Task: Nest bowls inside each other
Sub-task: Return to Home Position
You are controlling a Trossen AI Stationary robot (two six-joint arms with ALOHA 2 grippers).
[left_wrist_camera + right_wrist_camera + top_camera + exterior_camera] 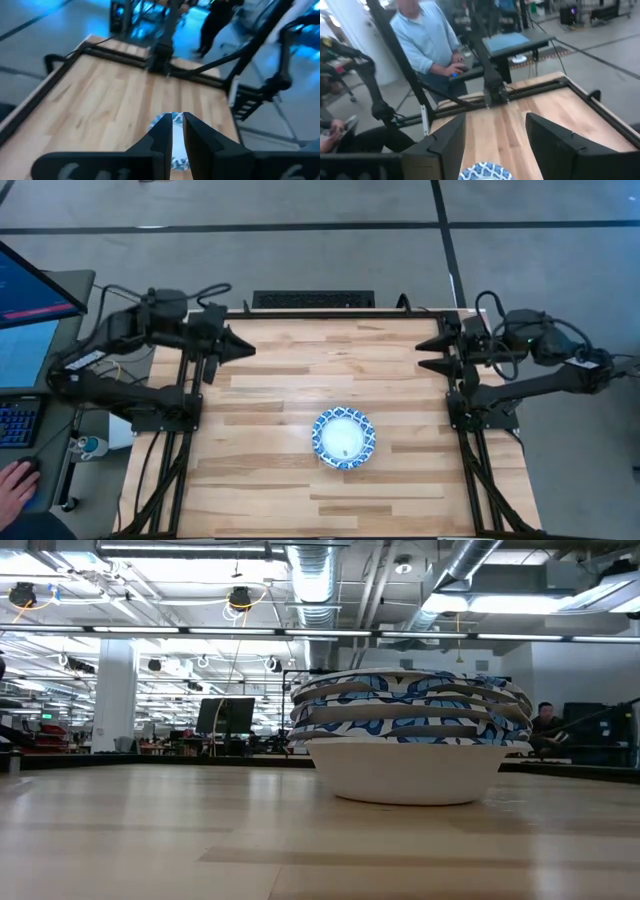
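The bowls [343, 437] sit as one nested stack, white inside with a blue-and-white patterned rim, a little right of the table's middle and toward the near edge. In the low view the stack [410, 735] shows several rims one above another, and the bottom bowl rests on the wood. My left gripper [248, 348] hovers at the far left of the table with its fingers shut, pointing right. My right gripper [422, 353] hovers at the far right, open, pointing left. The stack shows past the left fingers [172, 120] and between the right fingers [486, 171].
A dark keyboard [313, 299] lies just past the table's far edge. Black arm mounts stand at the left [170, 415] and right [480, 415] sides. A person's hand [15, 480] rests at a desk to the left. A person in a light blue shirt [427, 40] sits beyond the table.
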